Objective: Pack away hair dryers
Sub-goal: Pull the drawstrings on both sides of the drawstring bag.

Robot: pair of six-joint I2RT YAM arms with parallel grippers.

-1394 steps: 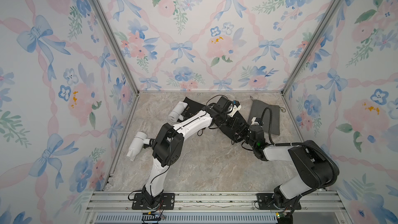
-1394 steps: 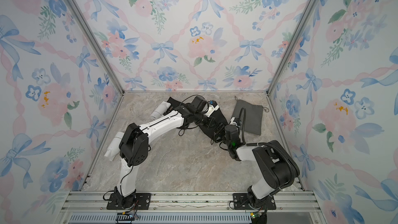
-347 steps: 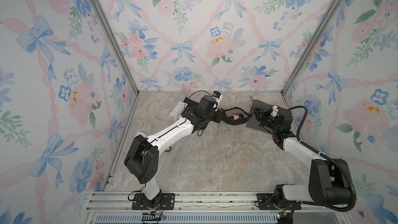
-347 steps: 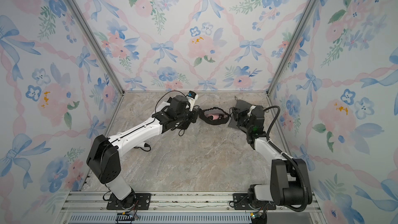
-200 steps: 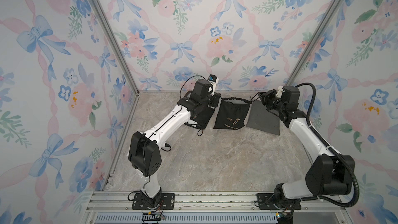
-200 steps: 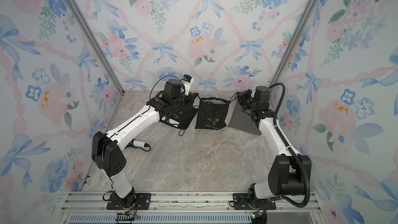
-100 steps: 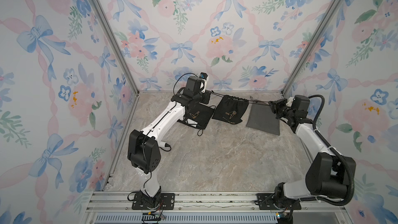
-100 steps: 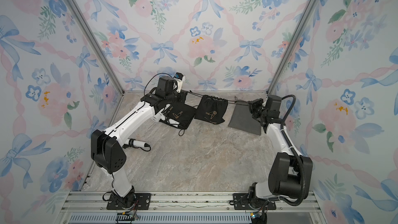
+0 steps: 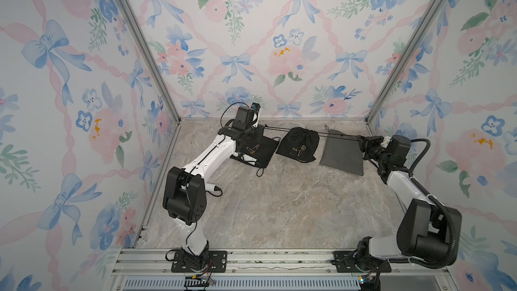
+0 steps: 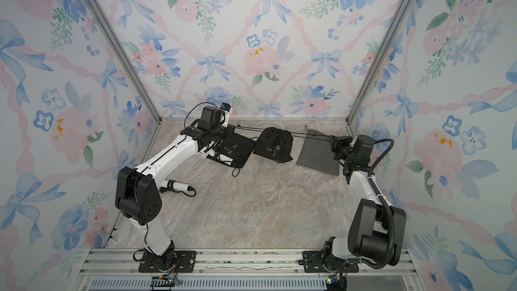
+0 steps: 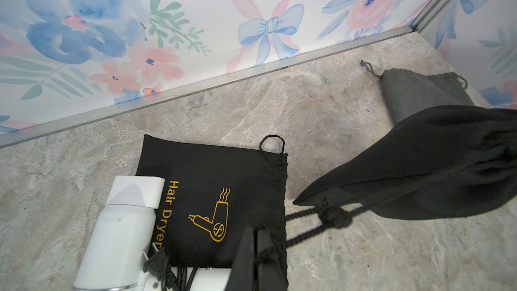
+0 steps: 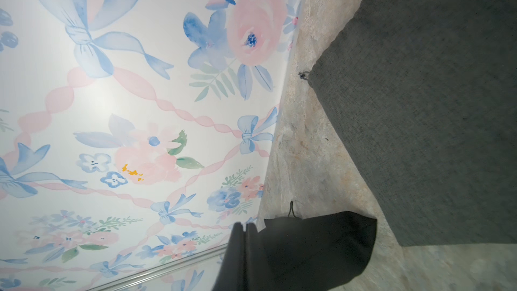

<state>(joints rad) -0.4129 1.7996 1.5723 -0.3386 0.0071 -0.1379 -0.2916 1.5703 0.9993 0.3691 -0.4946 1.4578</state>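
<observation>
A bulging black pouch (image 9: 299, 144) (image 10: 275, 144) hangs cinched between my arms on two taut drawstrings. My left gripper (image 9: 261, 127) (image 11: 256, 233) is shut on the left drawstring (image 11: 310, 214). My right gripper (image 9: 361, 139) (image 12: 246, 228) is shut, and the right drawstring (image 9: 338, 135) runs to it; the pouch (image 12: 316, 244) hangs beyond its fingers. One white hair dryer (image 11: 120, 233) lies partly on a flat black pouch (image 9: 258, 149) printed "Hair Dryer", under my left arm. Another white hair dryer (image 10: 176, 184) lies by the left wall, mostly hidden behind my left arm.
A flat grey pouch (image 9: 342, 153) (image 12: 433, 107) lies on the marble floor below the right drawstring, near the back right corner. Floral walls enclose the back and both sides. A metal rail (image 9: 279, 257) runs along the front.
Both arms have moved apart toward the side walls, pulling the drawstrings tight. The pouch's mouth has gathered shut and the pouch now hangs between the grippers.
</observation>
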